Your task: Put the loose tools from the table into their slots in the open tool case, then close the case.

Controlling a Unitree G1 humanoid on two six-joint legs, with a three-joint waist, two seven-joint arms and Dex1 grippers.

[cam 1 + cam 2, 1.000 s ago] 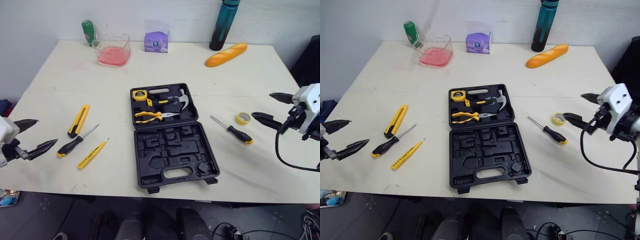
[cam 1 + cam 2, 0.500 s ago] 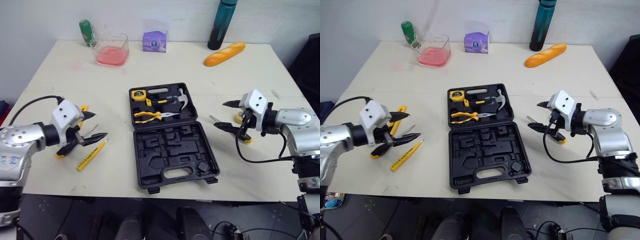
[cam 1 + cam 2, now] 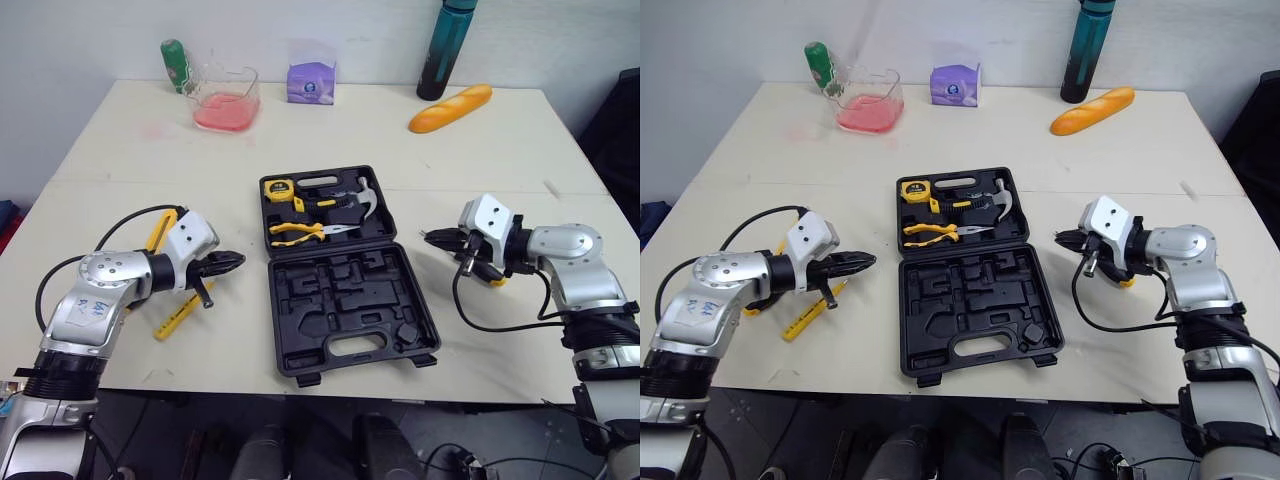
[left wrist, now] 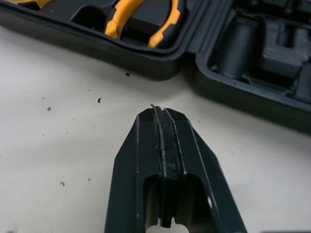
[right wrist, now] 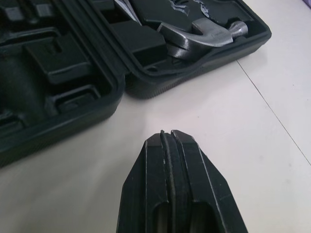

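Silver-grey arms point(image 3: 98, 290), white wrist housings point(image 3: 192, 238), looping black cables point(image 3: 470, 322) — tapered black fingers point(image 4: 141, 160)

Bright, even overhead light washes the pale table point(image 3: 520, 160). Shadows lie soft beside the open tool case point(image 3: 350, 310); the steel hammer head point(image 5: 204, 35) glints.

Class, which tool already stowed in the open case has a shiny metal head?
The hammer, rightmost in the case; the tape measure is yellow, the pliers yellow-handled.
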